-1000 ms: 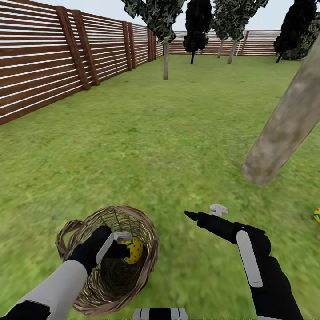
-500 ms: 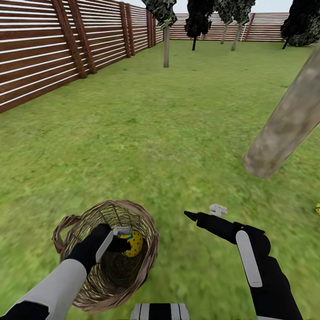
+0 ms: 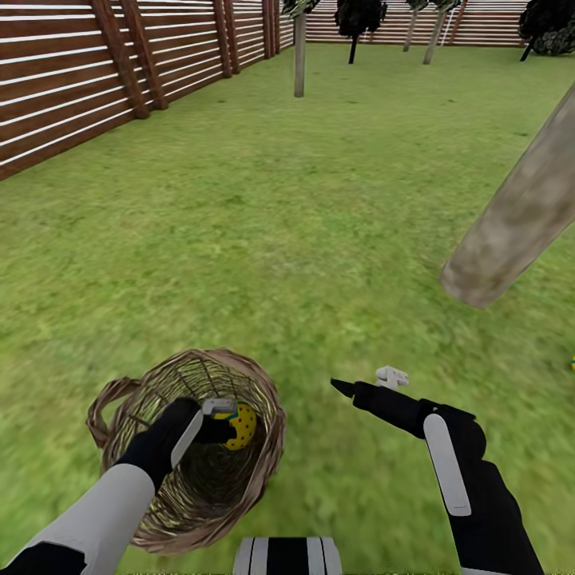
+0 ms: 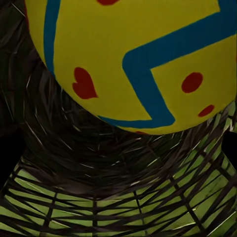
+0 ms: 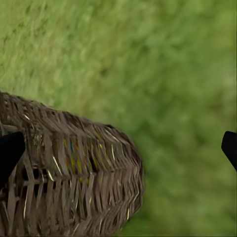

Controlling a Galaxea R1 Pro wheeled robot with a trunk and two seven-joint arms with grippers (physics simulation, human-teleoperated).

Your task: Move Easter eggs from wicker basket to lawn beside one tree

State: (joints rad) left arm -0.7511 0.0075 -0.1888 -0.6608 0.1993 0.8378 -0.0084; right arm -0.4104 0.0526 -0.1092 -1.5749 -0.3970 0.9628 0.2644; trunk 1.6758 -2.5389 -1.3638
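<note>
Easter egg (image 3: pixel 239 425), small, bright yellow w/ red dots and blue-green band, sits between the fingers of the left pincer (image 3: pixel 226 417), inside the round tan-brown wicker basket (image 3: pixel 263 471). Left pincer is open at that egg; its black fingers and one light finger pad reach in over the braided rim from the robot's side. In the left wrist view the egg (image 4: pixel 133 59) is very close to the lens, w/ red heart and dot marks and a blue zigzag band, dark weave of the basket (image 4: pixel 118 197) behind it and green showing thru the gaps. Can't tell whether any other egg lies deeper in the basket. Basket handle arches out on the far side from the right pincer.

Right pincer (image 3: pixel 370 382) hangs over bare grass, near the basket but apart from it, fingers spread w/ nothing between them: both tips black. In the right wrist view its dark fingertips (image 5: pixel 10 153) show at both edges, w/ the basket wall (image 5: pixel 74 173) close beside one of them.

Beyond the right pincer, a thick leaning grey-brown tree trunk (image 3: pixel 519 216) meets the mottled green lawn (image 3: pixel 303 224). Far past the left pincer, a brown horizontal-slat fence (image 3: pixel 72 72) edges the grass; thin-trunked tree (image 3: pixel 300 56) and dark trees stand well off.
</note>
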